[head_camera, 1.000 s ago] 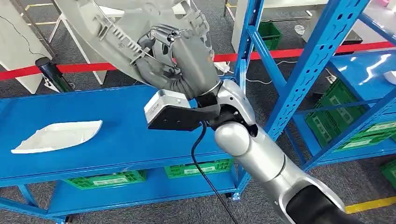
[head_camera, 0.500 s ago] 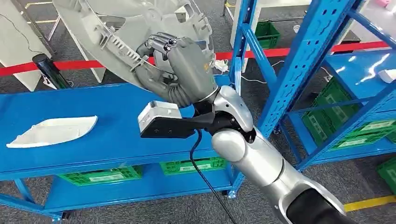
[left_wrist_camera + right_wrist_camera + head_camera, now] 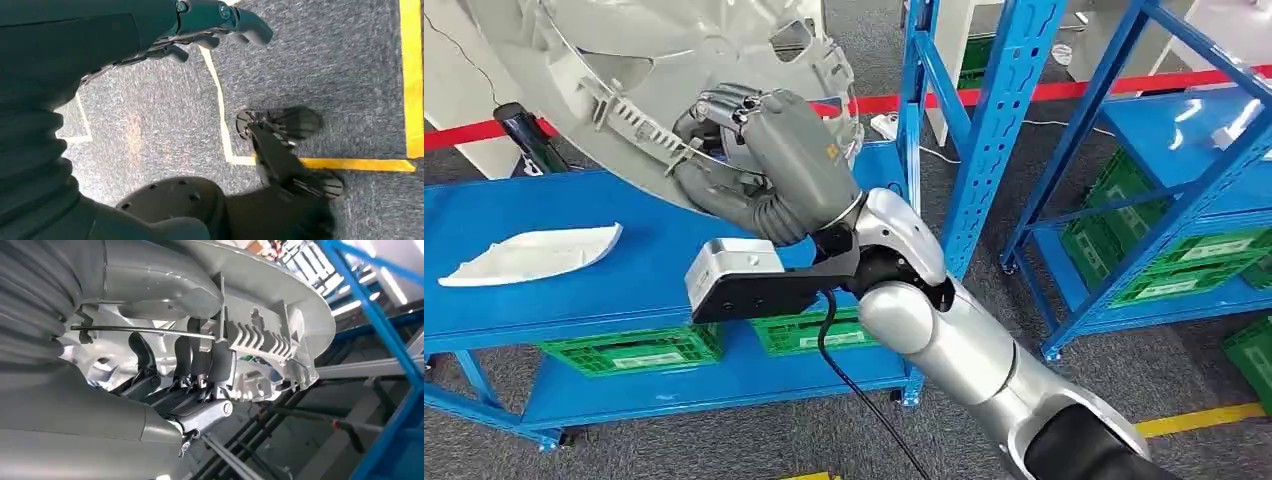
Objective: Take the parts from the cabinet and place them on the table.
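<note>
The step in hand looks like the carry: the right hand (image 3: 764, 160) grips a large grey part (image 3: 624, 70) and holds it up over the blue rack's shelf, not yet set down; its fingers (image 3: 200, 365) curl through an opening in the part's ribbed inner side, while the thumb (image 3: 165, 290) presses on the other face, so the part sits clamped between them; the part stands above and to the left of the hand, tilted, its broad curved shell towards the camera's upper edge, clear of the shelf; a white part (image 3: 534, 252) lies on the shelf, well apart to the left; the next move, I judge, calls for carrying the grey part away from the blue shelf, backing off and turning towards the table, then opening the fingers free of the ribs without snagging; the left hand (image 3: 215, 22) hangs over the floor with fingers apart, holding nothing.
</note>
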Robot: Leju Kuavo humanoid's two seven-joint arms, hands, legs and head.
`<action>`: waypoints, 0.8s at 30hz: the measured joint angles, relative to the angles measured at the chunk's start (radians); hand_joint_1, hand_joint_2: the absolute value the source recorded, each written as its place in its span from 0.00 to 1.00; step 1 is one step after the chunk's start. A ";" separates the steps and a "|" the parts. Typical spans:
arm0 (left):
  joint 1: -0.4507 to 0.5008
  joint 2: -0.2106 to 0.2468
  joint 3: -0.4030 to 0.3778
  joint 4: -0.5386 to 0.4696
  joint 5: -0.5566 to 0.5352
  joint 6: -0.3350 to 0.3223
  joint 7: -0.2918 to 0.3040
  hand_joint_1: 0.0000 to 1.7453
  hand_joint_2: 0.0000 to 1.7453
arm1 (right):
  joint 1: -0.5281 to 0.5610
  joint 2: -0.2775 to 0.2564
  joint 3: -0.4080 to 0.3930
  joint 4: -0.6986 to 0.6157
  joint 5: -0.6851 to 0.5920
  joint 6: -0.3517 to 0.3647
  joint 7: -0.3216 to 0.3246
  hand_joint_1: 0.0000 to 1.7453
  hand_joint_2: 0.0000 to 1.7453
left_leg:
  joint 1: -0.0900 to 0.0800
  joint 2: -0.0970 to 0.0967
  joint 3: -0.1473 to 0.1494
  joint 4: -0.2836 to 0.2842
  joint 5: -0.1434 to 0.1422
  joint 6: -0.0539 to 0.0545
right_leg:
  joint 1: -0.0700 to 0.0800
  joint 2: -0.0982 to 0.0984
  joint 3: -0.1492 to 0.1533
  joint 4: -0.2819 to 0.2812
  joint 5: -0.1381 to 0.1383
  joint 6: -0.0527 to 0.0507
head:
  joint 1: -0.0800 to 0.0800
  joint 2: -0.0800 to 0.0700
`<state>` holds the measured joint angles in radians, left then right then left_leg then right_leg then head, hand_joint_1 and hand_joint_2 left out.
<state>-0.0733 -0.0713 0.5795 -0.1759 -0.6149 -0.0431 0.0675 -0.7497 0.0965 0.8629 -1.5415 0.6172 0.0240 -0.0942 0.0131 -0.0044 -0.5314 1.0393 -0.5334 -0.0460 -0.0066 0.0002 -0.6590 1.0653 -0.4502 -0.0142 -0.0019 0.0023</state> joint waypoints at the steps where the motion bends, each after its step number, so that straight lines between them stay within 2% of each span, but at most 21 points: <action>1: 0.001 -0.002 0.001 0.000 0.000 0.000 -0.001 0.00 1.00 | 0.000 0.005 0.004 0.000 0.001 0.006 0.000 1.00 1.00 | -0.004 -0.003 -0.005 -0.001 0.011 0.002 | -0.002 -0.002 0.004 -0.004 0.005 0.008 | -0.003 0.000; 3: 0.001 -0.002 0.007 0.000 0.000 0.001 -0.001 0.00 1.00 | -0.001 0.011 0.010 0.000 0.003 0.013 -0.001 1.00 1.00 | -0.007 -0.003 -0.011 -0.005 0.018 0.014 | -0.004 -0.002 0.004 -0.012 0.021 0.019 | -0.006 0.000; 4: 0.003 -0.002 0.011 0.000 0.000 0.003 -0.001 0.00 1.00 | -0.001 0.011 0.013 0.000 0.004 0.016 -0.001 1.00 1.00 | 0.002 0.000 -0.021 -0.018 0.031 0.025 | 0.000 -0.001 -0.001 -0.012 0.025 0.028 | -0.006 0.000; 5: 0.002 -0.004 0.015 0.000 0.000 0.006 -0.001 0.00 1.00 | -0.003 0.011 0.016 0.000 0.004 0.019 -0.002 1.00 1.00 | 0.003 0.005 -0.022 -0.020 0.043 0.032 | -0.004 0.002 -0.009 0.004 -0.008 0.031 | -0.007 0.000; 6: 0.001 -0.004 0.016 0.000 0.000 0.008 -0.002 0.00 1.00 | -0.006 0.012 0.020 0.000 0.004 0.029 -0.002 1.00 1.00 | 0.003 0.006 -0.035 -0.021 0.052 0.041 | -0.004 0.002 -0.025 0.052 -0.065 0.034 | -0.003 0.000; 7: 0.001 -0.004 0.017 0.000 0.000 0.009 -0.002 0.00 1.00 | -0.007 0.013 0.023 0.000 0.004 0.032 -0.003 1.00 1.00 | 0.003 0.006 -0.049 -0.020 0.062 0.043 | -0.005 0.001 -0.047 0.125 -0.123 0.038 | -0.003 0.000; 8: 0.002 -0.004 0.018 0.000 0.000 0.009 -0.002 0.00 1.00 | -0.007 0.015 0.024 0.000 0.003 0.036 -0.004 1.00 1.00 | 0.002 0.006 -0.062 -0.019 0.072 0.045 | -0.004 0.002 -0.066 0.200 -0.167 0.040 | -0.003 0.000; 9: 0.002 -0.004 0.018 0.000 0.000 0.009 -0.002 0.00 1.00 | -0.007 0.016 0.026 0.000 0.003 0.041 -0.004 1.00 1.00 | 0.001 0.006 -0.077 -0.017 0.083 0.046 | -0.004 0.002 -0.079 0.261 -0.191 0.041 | -0.003 0.000; 10: 0.002 -0.005 0.018 0.000 0.000 0.009 -0.001 0.00 1.00 | -0.008 0.017 0.029 0.000 0.003 0.046 -0.004 1.00 1.00 | 0.000 0.006 -0.093 -0.014 0.093 0.046 | -0.004 0.002 -0.076 0.289 -0.184 0.041 | -0.003 0.000; 11: 0.002 -0.006 0.018 0.000 -0.004 0.009 -0.001 0.00 1.00 | -0.009 0.018 0.033 0.001 0.003 0.049 -0.003 1.00 1.00 | 0.000 0.006 -0.109 -0.011 0.103 0.044 | -0.003 0.002 -0.050 0.271 -0.153 0.038 | -0.003 0.000; 12: 0.002 -0.007 0.018 0.000 -0.007 0.009 0.001 0.00 1.00 | -0.011 0.020 0.037 0.001 0.003 0.052 -0.004 1.00 1.00 | 0.000 0.006 -0.124 -0.007 0.112 0.043 | -0.002 0.001 -0.006 0.217 -0.114 0.034 | -0.003 0.000; 13: 0.002 -0.008 0.018 0.000 -0.008 0.009 0.002 0.00 1.00 | -0.015 0.024 0.042 0.001 0.002 0.057 -0.004 1.00 1.00 | -0.001 0.006 -0.137 -0.004 0.120 0.040 | 0.001 0.001 0.054 0.135 -0.085 0.028 | -0.003 0.000; 14: 0.001 -0.010 0.018 0.000 -0.008 0.009 0.003 0.00 1.00 | -0.020 0.028 0.045 0.001 0.002 0.060 -0.004 1.00 1.00 | 0.000 0.006 -0.145 0.000 0.129 0.038 | 0.006 0.002 0.118 0.049 -0.087 0.018 | -0.003 0.000; 15: 0.002 -0.014 0.018 0.000 -0.008 0.009 0.005 0.00 1.00 | -0.024 0.034 0.048 0.001 0.002 0.062 -0.004 1.00 1.00 | -0.004 0.005 -0.153 0.001 0.136 0.031 | 0.012 0.000 0.162 -0.030 -0.125 0.009 | -0.003 0.000; 16: 0.003 -0.013 0.019 0.000 -0.008 0.010 0.007 0.00 1.00 | -0.025 0.040 0.049 0.000 0.000 0.063 -0.004 1.00 1.00 | -0.001 0.005 -0.151 -0.004 0.146 0.023 | 0.013 -0.001 0.159 -0.032 -0.119 0.007 | -0.005 0.000; 18: 0.002 -0.013 0.023 0.000 -0.008 0.010 0.009 0.00 1.00 | -0.034 0.042 0.051 0.000 0.000 0.064 -0.004 1.00 1.00 | 0.003 0.006 -0.150 -0.016 0.168 0.011 | 0.020 0.003 0.150 -0.037 -0.106 -0.006 | 0.002 0.000; 19: 0.003 -0.013 0.024 0.000 -0.009 0.011 0.010 0.00 1.00 | -0.037 0.045 0.051 0.000 0.001 0.064 -0.003 1.00 1.00 | -0.001 0.004 -0.153 -0.023 0.180 0.002 | 0.013 0.001 0.143 -0.048 -0.089 -0.015 | 0.001 0.000; 20: 0.003 -0.012 0.024 0.001 -0.009 0.014 0.011 0.00 1.00 | -0.042 0.047 0.052 0.001 0.000 0.065 -0.005 1.00 1.00 | 0.004 0.002 -0.159 -0.014 0.156 0.001 | 0.007 -0.006 0.134 -0.053 -0.074 -0.021 | 0.004 0.000; 21: 0.004 -0.014 0.024 0.002 -0.009 0.014 0.012 0.00 1.00 | -0.048 0.051 0.054 0.000 0.001 0.065 -0.004 1.00 1.00 | 0.004 0.003 -0.170 0.017 0.101 -0.005 | 0.005 -0.004 0.121 -0.054 -0.063 -0.031 | -0.002 0.000; 23: 0.003 -0.012 0.024 0.002 -0.011 0.017 0.012 0.00 1.00 | -0.051 0.052 0.057 0.000 0.001 0.065 -0.004 1.00 1.00 | 0.008 0.003 -0.202 0.156 -0.020 -0.018 | 0.005 -0.004 0.094 -0.054 -0.039 -0.032 | -0.003 0.000; 24: 0.003 -0.011 0.024 0.002 -0.015 0.017 0.011 0.00 1.00 | -0.051 0.052 0.059 0.000 0.001 0.065 -0.004 1.00 1.00 | 0.009 0.003 -0.215 0.233 -0.053 -0.023 | 0.005 -0.005 0.078 -0.052 -0.026 -0.030 | -0.004 0.000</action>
<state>-0.0706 -0.0824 0.6035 -0.1743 -0.6298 -0.0263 0.0790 -0.8003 0.1484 0.9217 -1.5412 0.6180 0.0893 -0.0980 0.0221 -0.0013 -0.7464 1.2720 -0.5863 -0.0690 -0.0019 -0.0050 -0.5809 1.0128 -0.4766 -0.0445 -0.0061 0.0023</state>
